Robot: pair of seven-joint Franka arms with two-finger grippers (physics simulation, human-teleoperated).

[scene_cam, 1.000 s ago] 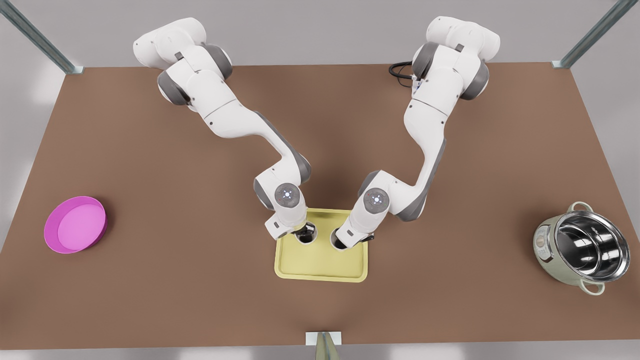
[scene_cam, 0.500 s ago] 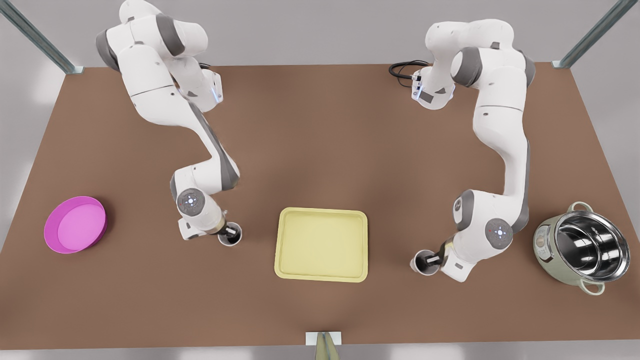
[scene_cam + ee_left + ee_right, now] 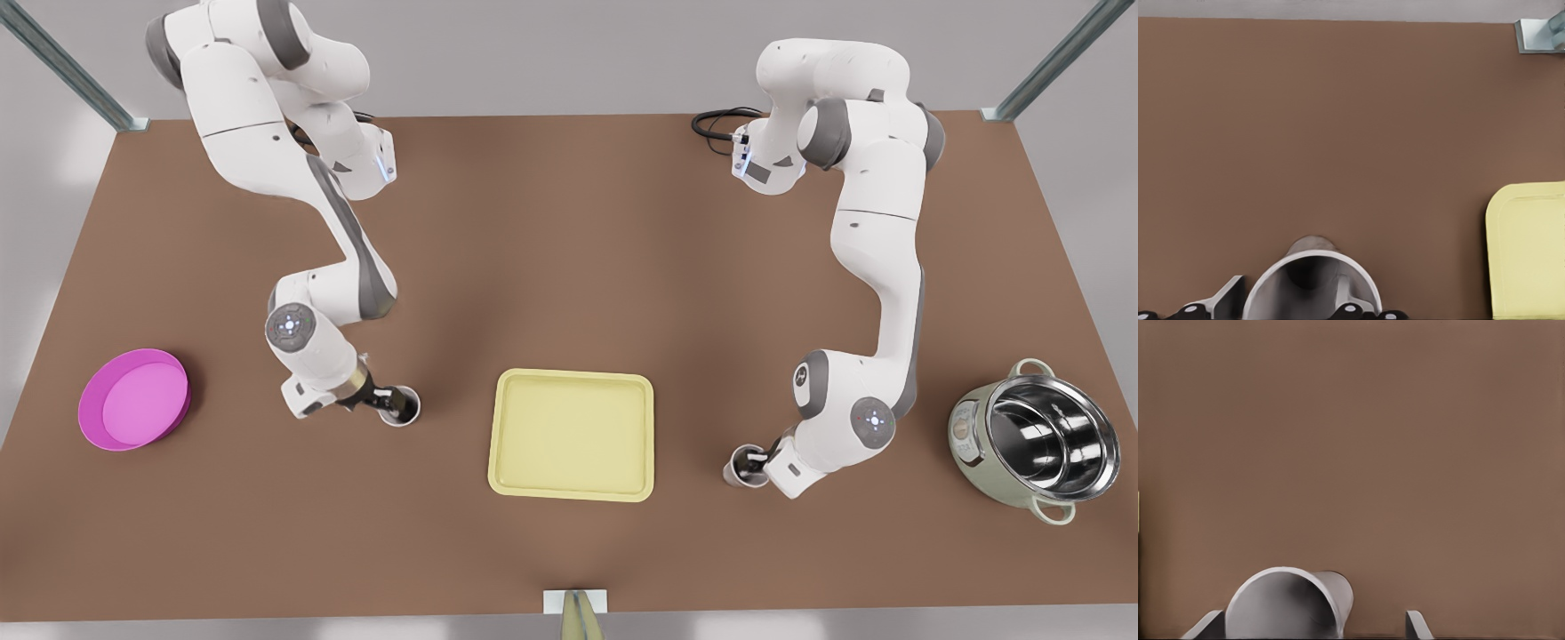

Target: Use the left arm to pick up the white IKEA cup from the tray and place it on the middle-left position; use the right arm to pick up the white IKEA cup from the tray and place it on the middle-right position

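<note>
1. The tray (image 3: pixel 569 436) lies on the brown surface (image 3: pixel 569 249) midway between the two arms, with both cups off it.
2. The left gripper (image 3: pixel 384 402) is at the front view's left, low over the surface and well apart from the tray.
3. The left white cup (image 3: pixel 402 407) sits mouth up on the bare surface between the tray and the pink dish (image 3: pixel 133 411), nearer the tray.
4. In the left wrist view, the left gripper (image 3: pixel 1285 305) has its fingers apart. One finger (image 3: pixel 1225 300) is outside the left white cup (image 3: pixel 1311 280) and the other is inside the rim. Neither presses on the wall.
5. That view also shows the tray (image 3: pixel 1528 253) off to one side of the cup.
6. The right gripper (image 3: pixel 757 460) is at the front view's right, low over the surface.
7. The right white cup (image 3: pixel 743 468) sits on the bare surface between the tray and the steel-lined pot (image 3: pixel 1036 442), clear of both.
8. In the right wrist view, the right gripper (image 3: pixel 1311 627) is spread wide. One finger (image 3: pixel 1205 625) is just beside the right white cup (image 3: pixel 1288 603), and the other stands well clear of it.
</note>
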